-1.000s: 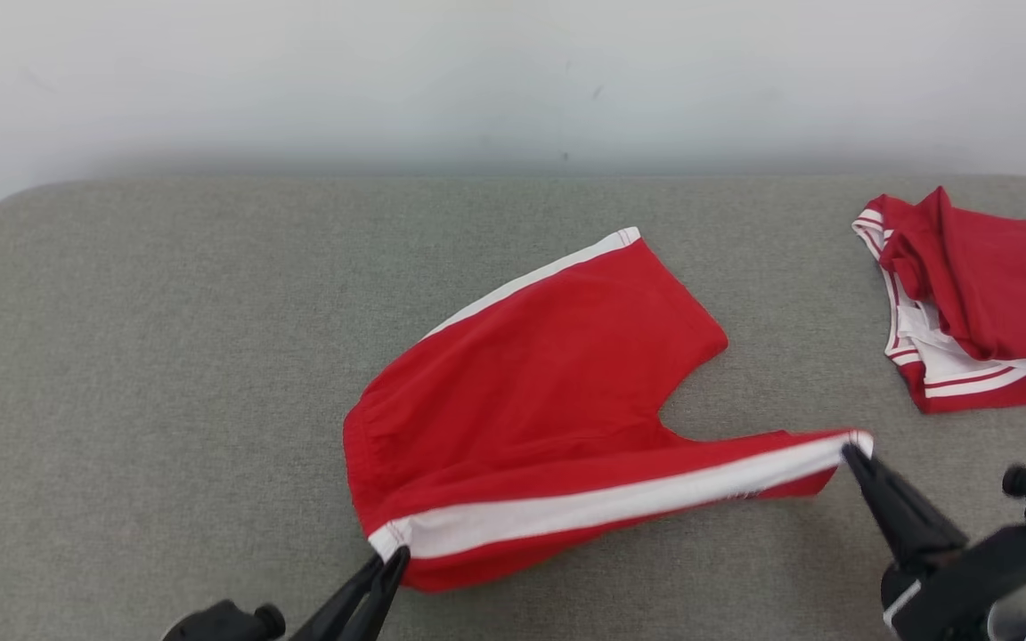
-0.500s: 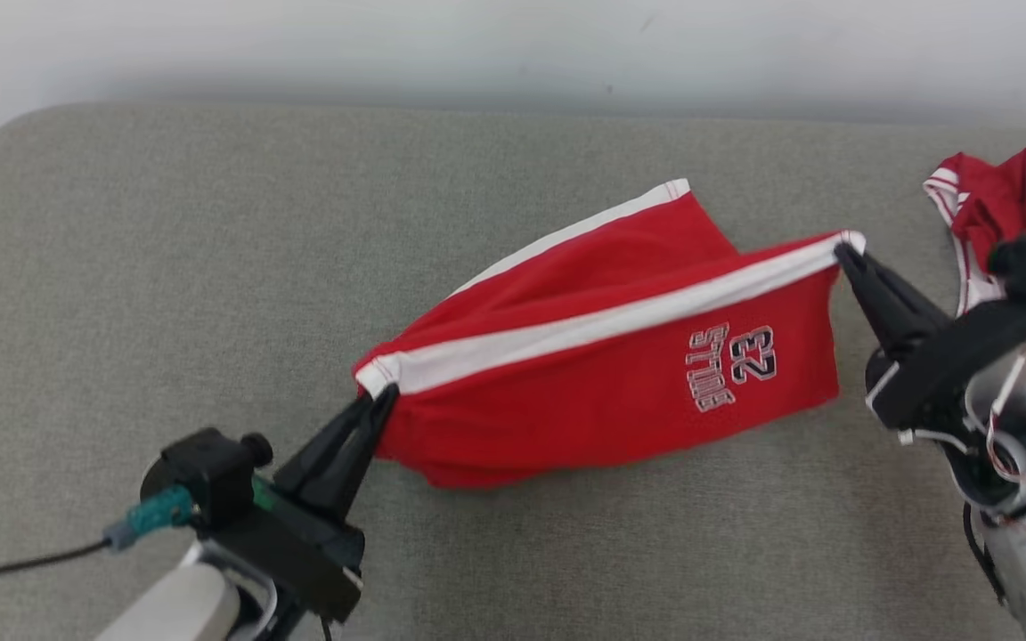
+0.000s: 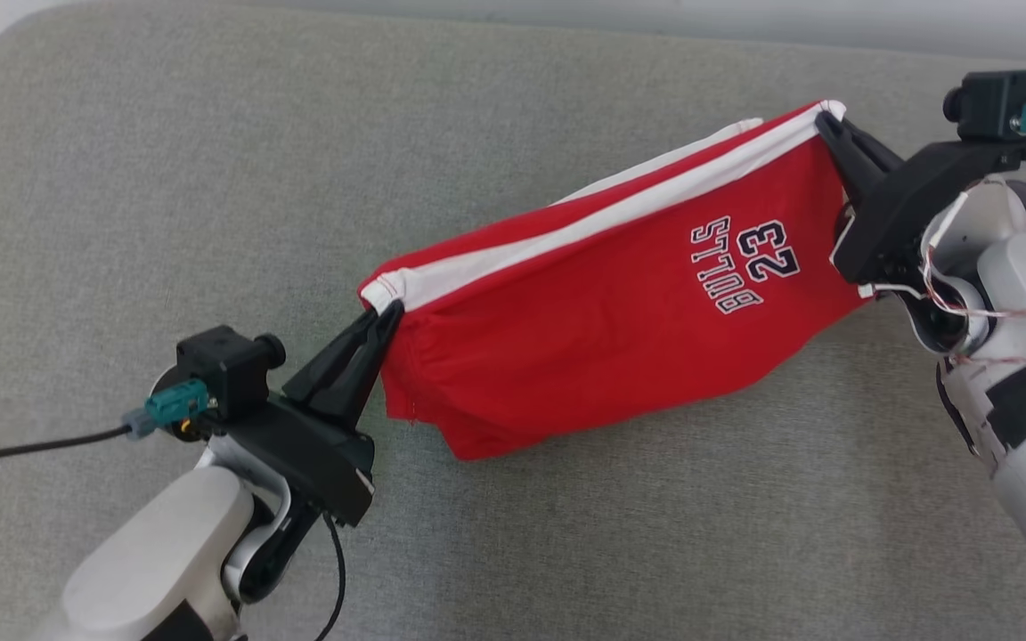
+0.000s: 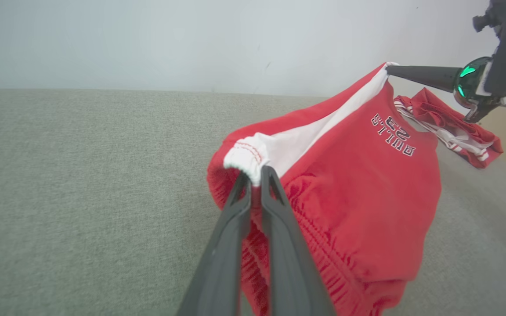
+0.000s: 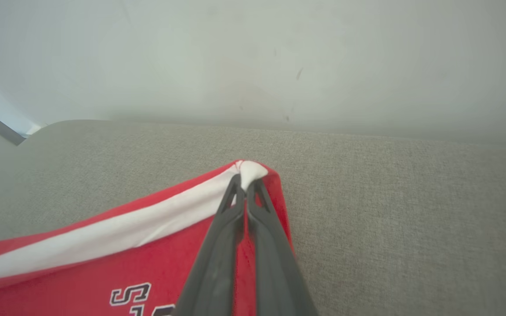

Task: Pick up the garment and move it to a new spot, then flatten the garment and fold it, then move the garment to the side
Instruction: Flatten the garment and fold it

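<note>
The garment is a pair of red shorts with a white side stripe and "BULLS 23" printed on it. It hangs stretched between my two grippers above the grey padded surface. My left gripper is shut on the waistband corner. My right gripper is shut on the leg-hem corner. The lower part of the shorts sags toward the surface. The right gripper also shows in the left wrist view, pinching the far end of the stripe.
A second red-and-white garment lies crumpled at the far right of the surface, partly hidden behind my right arm in the head view. A pale wall runs behind the surface. The surface's rounded left corner is at the far side.
Both grippers have swung the held stripe edge back, turning the printed side into view. The head camera has tilted down.
</note>
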